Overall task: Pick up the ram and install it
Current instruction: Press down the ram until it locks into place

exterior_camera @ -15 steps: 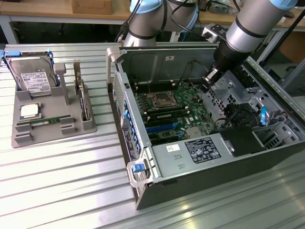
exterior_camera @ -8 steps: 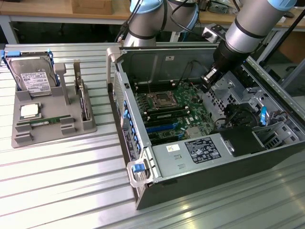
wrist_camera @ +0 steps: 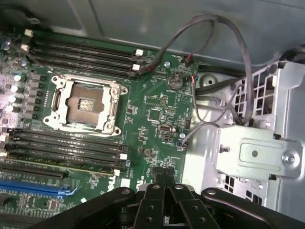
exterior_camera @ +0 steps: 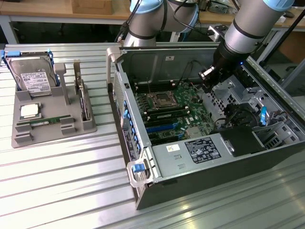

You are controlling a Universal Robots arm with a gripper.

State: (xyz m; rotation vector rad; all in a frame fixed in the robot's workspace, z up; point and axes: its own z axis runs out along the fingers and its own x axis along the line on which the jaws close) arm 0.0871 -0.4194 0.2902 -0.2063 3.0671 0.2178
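The ram is a thin green stick lying flat in a slot of the grey holder tray on the exterior view's left, far from the arm. My gripper hangs inside the open computer case, over the green motherboard's side towards the exterior view's right. In the wrist view the gripper is shut, its black fingers pressed together with nothing between them. Under it lie the motherboard, the empty processor socket and rows of black memory slots.
The tray also carries a grey hard drive and a square silver processor chip. Grey cables loop over the board near a metal bracket. A power supply fills the case front. The table is ribbed aluminium.
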